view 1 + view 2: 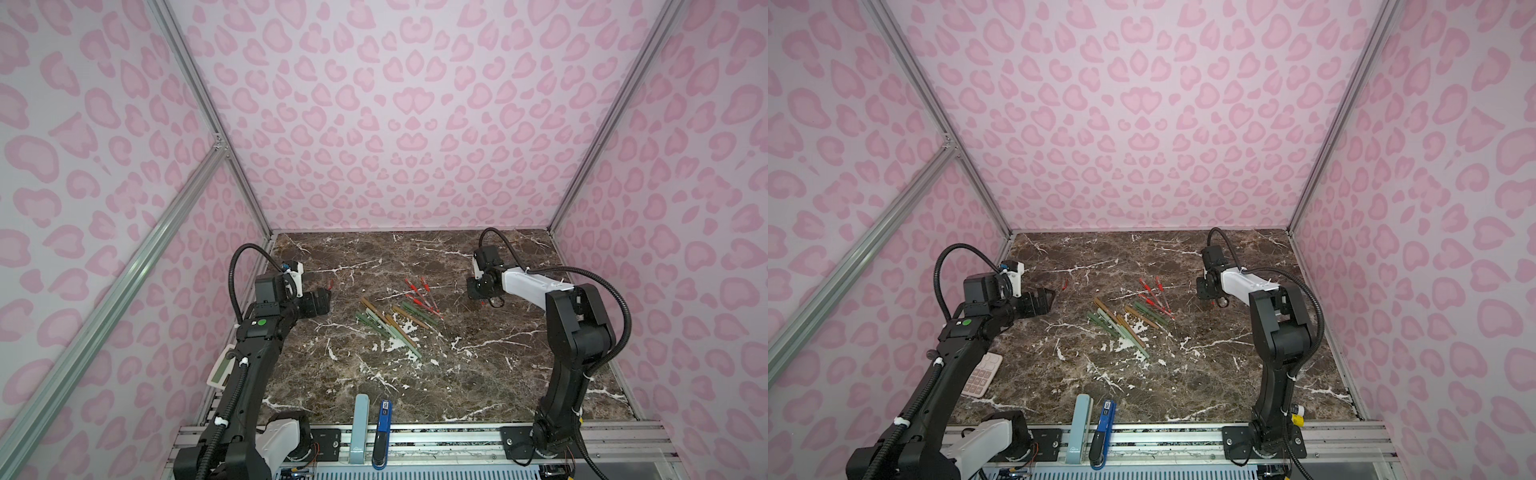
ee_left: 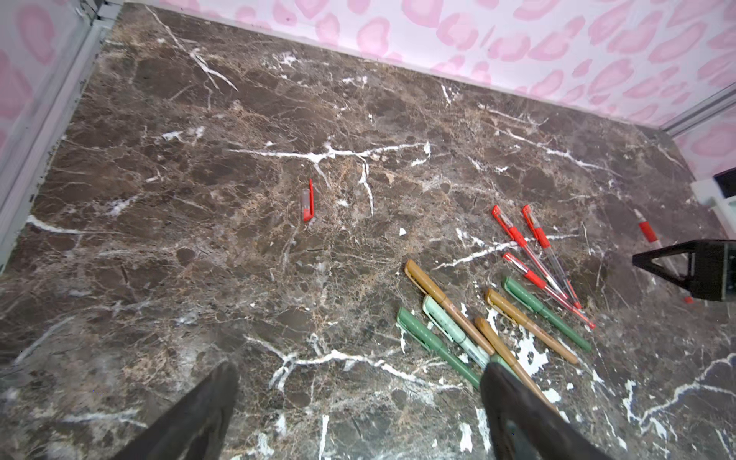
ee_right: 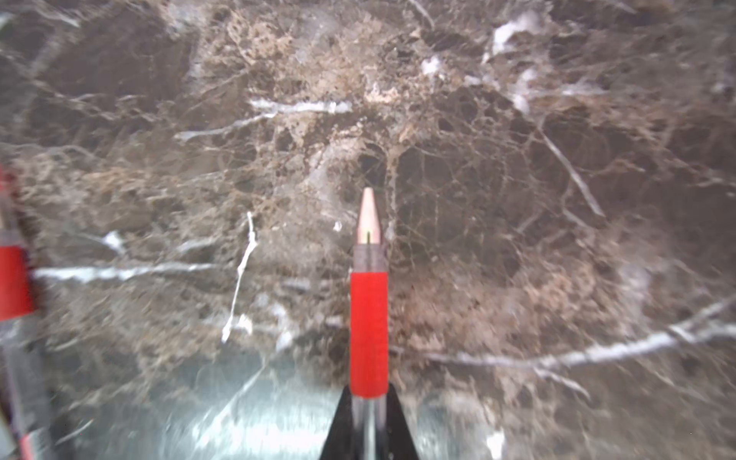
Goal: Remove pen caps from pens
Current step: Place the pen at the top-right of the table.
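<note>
**A:** Please begin with the left gripper (image 2: 360,366). How is it?

**B:** It is released. The two dark fingers (image 2: 513,410) stand wide apart and nothing is between them. It hangs well above the marble table (image 1: 498,374), just to the left of the pile of pens (image 1: 395,320). In the left wrist view, one finger covers the ends of a green pen and a tan pen of this pile.

**A:** And the right gripper (image 3: 368,402)?

**B:** It is clenched on a slim pen with a red grip (image 3: 368,318). The pen sticks out past the jaws, and its bare metal tip (image 3: 368,211) shows against the marble. This gripper is to the right of the pile, near it but not touching it.

**A:** Where is the cap?

**B:** One small red cap (image 2: 308,201) with a clip lies flat on the table. It is alone, to the left of the pile and apart from it.

**A:** What is in the pile itself?

**B:** There are slim clear pens with red ends (image 1: 419,297) on its far right part. On its near left part are thicker green and tan ones (image 1: 386,324), crossing each other. In the left wrist view they carry their caps.

**A:** Anything else?

**B:** In front of the pile, at the near edge of the table, a pale-blue flat case (image 1: 359,428) and a blue-and-black tool (image 1: 383,432) lie side by side.
</note>
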Controlling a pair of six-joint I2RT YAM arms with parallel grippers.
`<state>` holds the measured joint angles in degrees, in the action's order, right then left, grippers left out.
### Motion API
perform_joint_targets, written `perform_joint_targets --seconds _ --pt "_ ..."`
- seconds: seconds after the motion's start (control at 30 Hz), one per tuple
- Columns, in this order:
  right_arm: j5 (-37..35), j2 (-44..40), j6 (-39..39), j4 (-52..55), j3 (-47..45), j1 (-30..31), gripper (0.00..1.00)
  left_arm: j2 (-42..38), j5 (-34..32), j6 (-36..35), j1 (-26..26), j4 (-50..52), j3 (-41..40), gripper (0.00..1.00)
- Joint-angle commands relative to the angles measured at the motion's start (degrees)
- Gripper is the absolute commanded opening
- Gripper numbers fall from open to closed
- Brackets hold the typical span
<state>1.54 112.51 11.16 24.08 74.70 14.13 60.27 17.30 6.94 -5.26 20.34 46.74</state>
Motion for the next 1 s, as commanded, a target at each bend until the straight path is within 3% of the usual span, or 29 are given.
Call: perform_joint_targets --seconds 0.0,0.13,0.3,0.7,0.97 --pt "0.6 2.9 0.0 1.4 2.2 0.0 0.09 -0.2 2.5 0.4 -1.2 -4.1 0.2 0.98" --pt "1.3 4.9 0.7 1.1 4.0 -0.2 0.15 -0.3 3.8 0.9 -1.3 -5.0 -0.2 0.98" --pt "-0.2 5.5 1.0 1.9 4.6 0.6 0.29 0.0 2.6 0.9 -1.7 -4.0 1.3 0.98" --pt "-0.3 1.2 1.1 5.5 6.7 1.2 0.31 0.2 3.1 0.7 -2.0 -3.9 2.0 0.98" --pt "-1.6 -4.2 2.4 7.3 6.3 8.0 0.37 0.2 3.1 0.4 -2.4 -3.9 2.0 0.98"
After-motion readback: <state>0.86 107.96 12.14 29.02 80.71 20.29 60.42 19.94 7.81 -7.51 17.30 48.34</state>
